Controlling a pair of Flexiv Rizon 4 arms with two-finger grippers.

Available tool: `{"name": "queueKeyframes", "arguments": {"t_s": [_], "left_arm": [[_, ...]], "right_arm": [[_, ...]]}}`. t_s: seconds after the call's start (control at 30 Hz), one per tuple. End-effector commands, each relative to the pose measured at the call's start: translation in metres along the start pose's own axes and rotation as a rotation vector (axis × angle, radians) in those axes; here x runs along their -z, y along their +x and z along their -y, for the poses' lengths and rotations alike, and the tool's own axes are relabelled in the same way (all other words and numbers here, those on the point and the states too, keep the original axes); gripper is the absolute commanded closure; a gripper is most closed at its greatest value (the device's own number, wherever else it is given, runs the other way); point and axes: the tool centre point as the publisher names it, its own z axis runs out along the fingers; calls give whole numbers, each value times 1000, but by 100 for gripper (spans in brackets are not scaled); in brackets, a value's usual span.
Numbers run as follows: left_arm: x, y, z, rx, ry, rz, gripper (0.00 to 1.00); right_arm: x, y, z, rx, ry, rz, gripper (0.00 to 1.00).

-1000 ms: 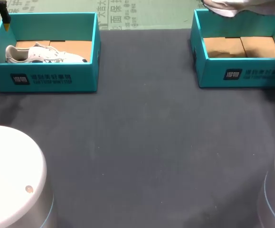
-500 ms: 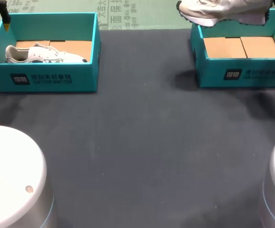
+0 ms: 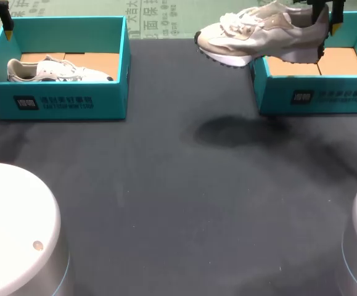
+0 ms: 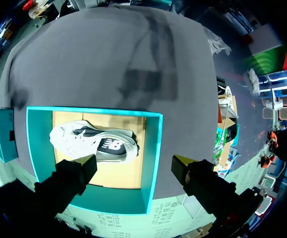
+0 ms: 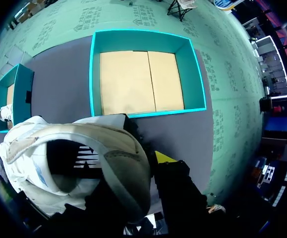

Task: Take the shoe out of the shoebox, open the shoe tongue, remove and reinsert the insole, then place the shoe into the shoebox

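- Two teal boxes on the dark table (image 3: 184, 203), well apart: left shoebox (image 3: 61, 102) toward the far left, right shoebox (image 3: 317, 95) toward the far right.
- Right gripper (image 3: 324, 21): clamped on the heel of the lifted shoe (image 3: 252, 34), one yellow-tipped finger outside the heel. Other finger hidden by the shoe's collar in the right wrist view.
- Lifted shoe: pale beige and white, up in the air, sole down and roughly level, toe pointing toward the left side.
- In the head view, heel end in front of the right shoebox's left wall, toe end out over bare table.
- Soft dark shadow (image 3: 227, 131) on the table below the shoe, just beside the right shoebox.
- Right shoebox: brown cardboard floor showing, seen from the right wrist beyond the shoe's heel.
- Left gripper (image 4: 133, 161): spread wide, holding nothing, hovering above the left shoebox. One tip over the box floor, the other out past the box wall.
- Second shoe (image 4: 93, 144): white with a dark side panel, lying on the cardboard floor of the left shoebox, apart from both fingers.
- Rounded white arm bases (image 3: 12, 228) at the table's near corners.
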Motion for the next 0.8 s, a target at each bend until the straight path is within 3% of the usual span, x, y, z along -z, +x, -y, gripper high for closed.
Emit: {"name": "queueKeyframes", "arguments": {"t_s": [0.03, 0.13, 0.6, 0.8], "left_arm": [[0, 0, 1, 0, -3, -2, 0], [0, 0, 1, 0, -3, -2, 0], [0, 0, 1, 0, -3, -2, 0], [0, 0, 1, 0, -3, -2, 0]], "right_arm": [[0, 14, 38, -8, -155, 1, 100], [-1, 25, 54, -23, -151, -23, 100], [-1, 25, 54, -23, -151, -23, 100], [10, 51, 84, -39, -177, -21, 100]]}}
